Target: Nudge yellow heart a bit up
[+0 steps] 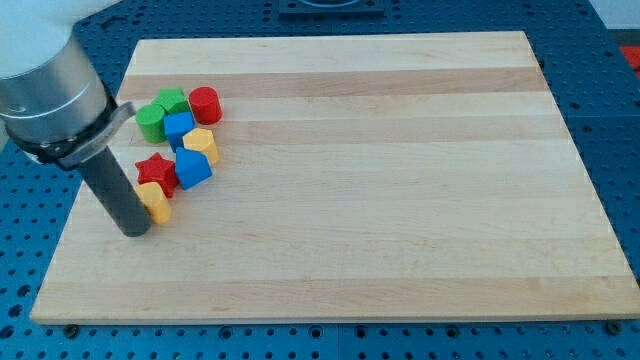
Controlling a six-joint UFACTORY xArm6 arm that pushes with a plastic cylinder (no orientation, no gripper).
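1. Yellow heart-shaped block point(202, 144) lies in the cluster at the view's upper left of the pale wooden surface point(380, 180). It has a red star block just above it and no block below it.
2. Above these: a green star block point(172, 101), a green round block point(150, 122) and a red cylinder block point(205, 104), all packed close.
3. Lower in the cluster: a red star block point(156, 172), and under it the yellow heart.
4. The tool is a plain dark rod, with nothing to open or close and nothing held. My tip point(134, 232) rests on the surface at the view's lower left of the heart, touching or just beside it.
5. Judgement: the tip is not yet placed for the push. It needs to get under the heart, towards the view's bottom, where the surface is open.
6. To do it well: come round from the heart's lower left, set the tip under the heart's bottom edge, and push up briefly.
7. Risk: the heart pushes the red star along; keep the stroke short and centred.
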